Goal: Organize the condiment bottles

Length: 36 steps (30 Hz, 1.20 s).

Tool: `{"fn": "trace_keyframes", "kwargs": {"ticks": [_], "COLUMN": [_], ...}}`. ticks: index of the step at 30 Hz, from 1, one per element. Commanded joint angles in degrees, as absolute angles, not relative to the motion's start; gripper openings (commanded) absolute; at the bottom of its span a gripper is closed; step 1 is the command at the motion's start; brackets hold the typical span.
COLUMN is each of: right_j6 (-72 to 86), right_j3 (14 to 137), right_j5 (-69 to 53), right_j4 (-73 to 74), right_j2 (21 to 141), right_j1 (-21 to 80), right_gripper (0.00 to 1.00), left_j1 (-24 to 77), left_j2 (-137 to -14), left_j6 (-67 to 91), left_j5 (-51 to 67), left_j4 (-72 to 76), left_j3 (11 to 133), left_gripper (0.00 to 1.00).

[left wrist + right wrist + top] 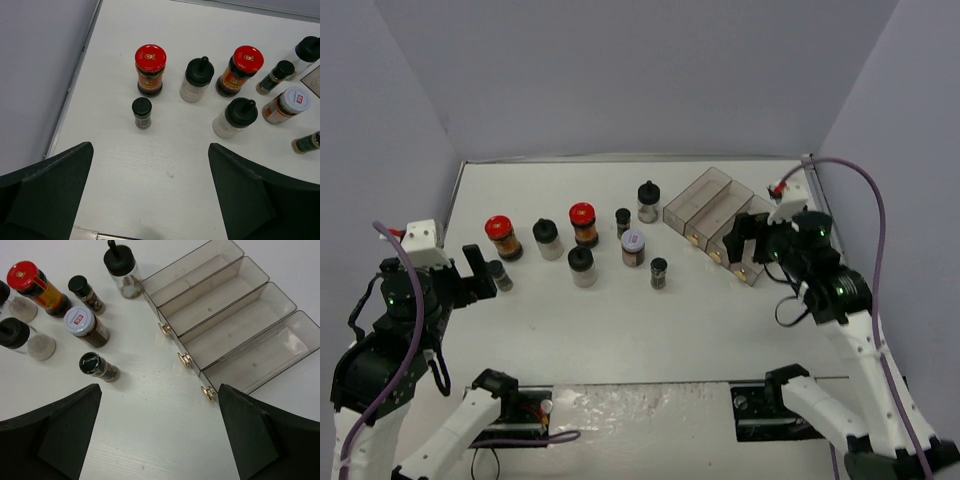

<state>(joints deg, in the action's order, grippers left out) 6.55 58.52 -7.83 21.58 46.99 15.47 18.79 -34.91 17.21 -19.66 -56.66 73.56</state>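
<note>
Sorting pending: left gripper (150,195) and right gripper (160,440) hover, fingers (45,195) apart; nine small capped spice jars (583,225) await a first pick toward the empty clear plastic tray (705,192).

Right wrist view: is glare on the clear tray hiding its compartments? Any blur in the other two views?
Right wrist view: sharp; the tray has only a faint sheen on its walls, all four compartments readable; the dark fingers show little detail. Left wrist view: jars sharp, shadows soft, slight shine on the red caps. Top view: even light, no glare, labels too small to read.
</note>
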Motion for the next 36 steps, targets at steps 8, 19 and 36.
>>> {"fn": "trace_keyframes", "kwargs": {"ticks": [8, 19, 36], "right_j6": [1.75, -2.48, -3.33], "right_j3": [69.17, 74.94, 84.31], "right_j5": [-13.54, -12.62, -10.41], "right_j4": [10.89, 2.34, 0.23], "right_j2": [69.78, 91.04, 110.12], "right_j1": [22.76, 35.22, 38.88], "right_gripper": [1.0, 1.0, 0.99], "left_j1": [18.9, 18.88, 18.9], "left_j2": [-41.61, -43.53, -42.69], "left_j6": [22.29, 23.1, 22.76], "left_j5": [-13.64, -11.79, -13.02], "left_j4": [-54.96, -55.08, -56.18], "left_j3": [72.13, 69.91, 69.33], "left_gripper": [0.97, 0.97, 0.97]}}
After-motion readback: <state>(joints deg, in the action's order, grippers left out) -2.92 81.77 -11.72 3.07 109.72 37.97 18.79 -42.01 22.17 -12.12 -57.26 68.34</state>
